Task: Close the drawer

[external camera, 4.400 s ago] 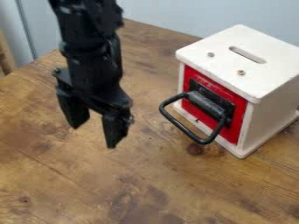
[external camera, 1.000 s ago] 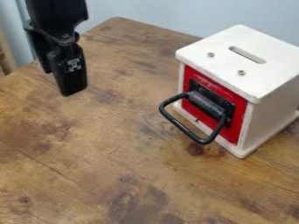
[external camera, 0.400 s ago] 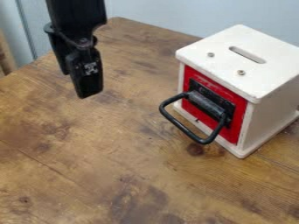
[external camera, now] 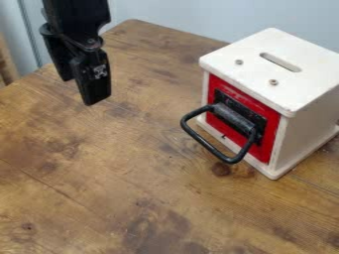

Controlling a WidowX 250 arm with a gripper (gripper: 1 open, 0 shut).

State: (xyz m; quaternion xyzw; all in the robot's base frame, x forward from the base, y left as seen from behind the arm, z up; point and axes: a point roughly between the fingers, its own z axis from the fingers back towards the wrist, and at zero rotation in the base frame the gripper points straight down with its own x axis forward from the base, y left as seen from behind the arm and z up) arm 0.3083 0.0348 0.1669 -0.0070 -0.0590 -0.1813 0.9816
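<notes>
The wooden tabletop (external camera: 126, 184) fills most of the frame, running from the lower edge up to a far edge that slants down toward the right behind the box and down toward the left side. Its surface is a warm brown with streaky grain, thin dark seams between the boards, and dark knots: one at the bottom left, one near the lower middle, and another just below the black handle (external camera: 219, 152). Beyond it, a pale grey-blue wall (external camera: 185, 15) spans the top of the frame, with light and dark upright strips in the upper left corner. The cream-white box (external camera: 284, 69) stands on the wood at the right, its top bearing a slot and two small round metal fittings. The drawer (external camera: 267, 132) is in the box's front, right of centre in the frame, its red front facing the lower left, with the looped handle reaching out over the tabletop. In the upper left, the black claw (external camera: 82, 87) hangs above the wood, well apart from the drawer, its fingers spread, one seen nearer than the other, and nothing shows between them. Soft shading lies along the box's right-hand side.
</notes>
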